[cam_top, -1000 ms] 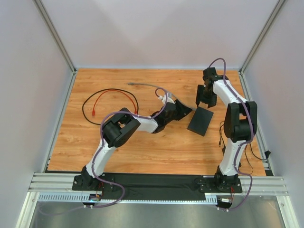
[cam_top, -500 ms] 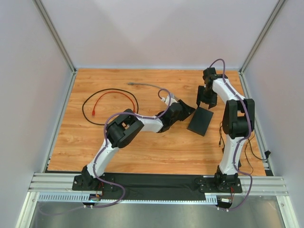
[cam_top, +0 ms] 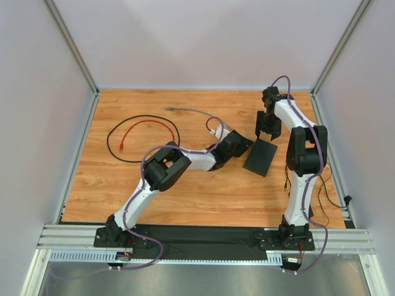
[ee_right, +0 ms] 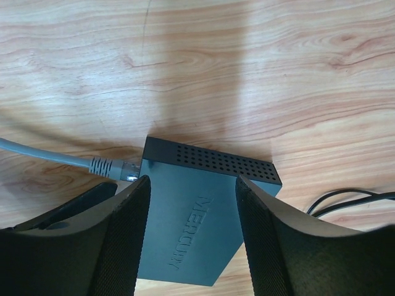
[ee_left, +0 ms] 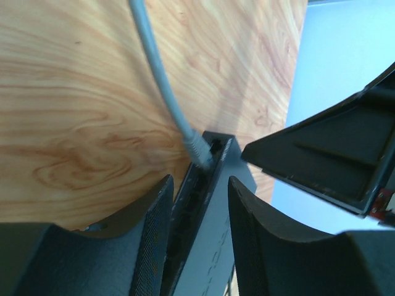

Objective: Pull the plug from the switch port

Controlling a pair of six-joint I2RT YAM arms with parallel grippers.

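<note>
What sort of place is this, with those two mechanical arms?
Probably a robotics lab test cell: a left arm and right arm bolted to a metal rail by a wooden table, plain white panels walling it in, and a black switch with a grey cable to practise on.

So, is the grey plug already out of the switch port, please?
No, the right wrist view shows the plug seated in the side of the switch, its grey cable trailing left.
</note>
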